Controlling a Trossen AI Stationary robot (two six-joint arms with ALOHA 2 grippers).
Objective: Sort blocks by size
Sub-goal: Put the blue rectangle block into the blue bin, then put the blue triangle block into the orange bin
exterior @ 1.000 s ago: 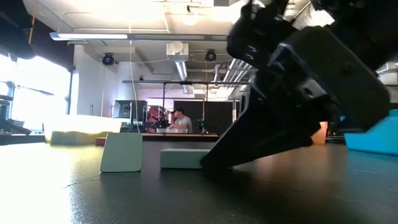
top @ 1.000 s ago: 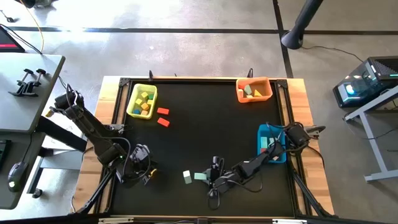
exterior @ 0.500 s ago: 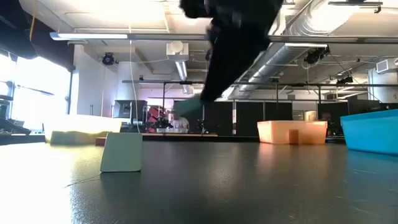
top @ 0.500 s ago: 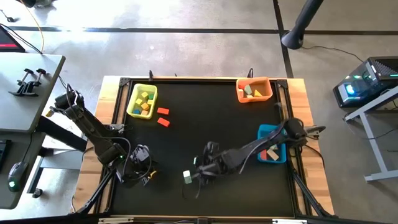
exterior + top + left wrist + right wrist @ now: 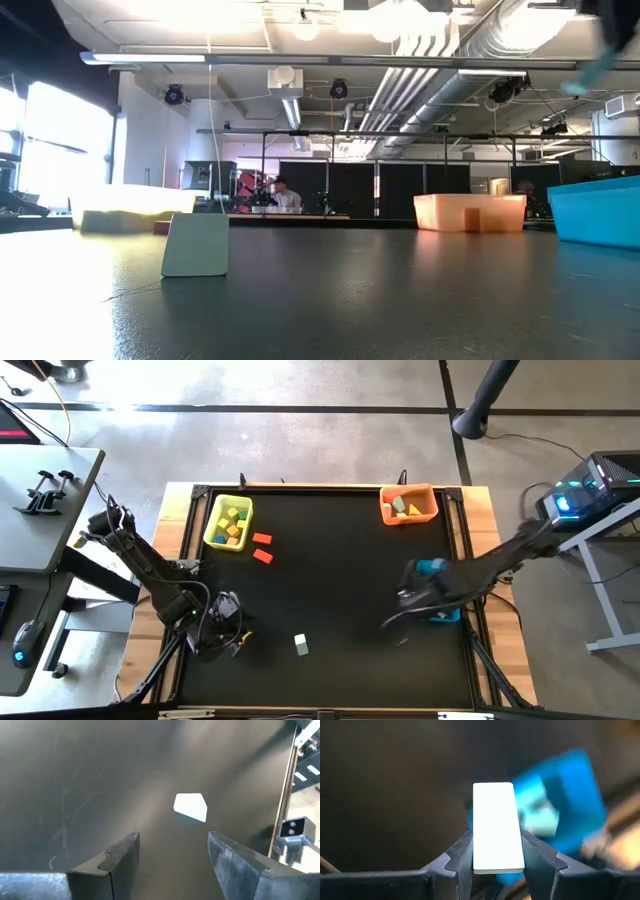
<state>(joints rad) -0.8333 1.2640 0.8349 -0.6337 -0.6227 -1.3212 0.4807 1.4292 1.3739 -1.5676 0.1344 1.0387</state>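
My right gripper [image 5: 497,845] is shut on a pale mint bar [image 5: 496,820] and hangs, blurred, at the blue bin [image 5: 438,592] by the table's right edge [image 5: 412,598]. A mint block [image 5: 301,645] rests flat on the black mat near the front edge, and also shows in the low view [image 5: 196,243]. My left gripper [image 5: 172,852] stands open at the near left [image 5: 226,626], its fingers pointed at that mint block [image 5: 190,806] from a distance. Two red-orange blocks [image 5: 262,548] lie beside the yellow bin [image 5: 210,525]. My right gripper pinches the mint bar's two long sides [image 5: 479,851] between its two fingers, near the end closest to the wrist. The fingers point down from above and lie across the bar's width. The bar is lifted clear, its free end sticking out past the fingertips toward the blue bin [image 5: 565,800].
The yellow bin at the far left holds several blocks. So does the orange bin [image 5: 409,505] at the far right. The wooden table frame [image 5: 180,540] borders the black mat. In the low view the blue bin [image 5: 600,210] and orange bin [image 5: 470,212] stand at the right.
My right gripper has lifted the mint bar off the mat beside the mint block. It has risen fast and swung toward the table's right edge to the blue bin, tipping from a low slant to point down. The mint block has stayed put.
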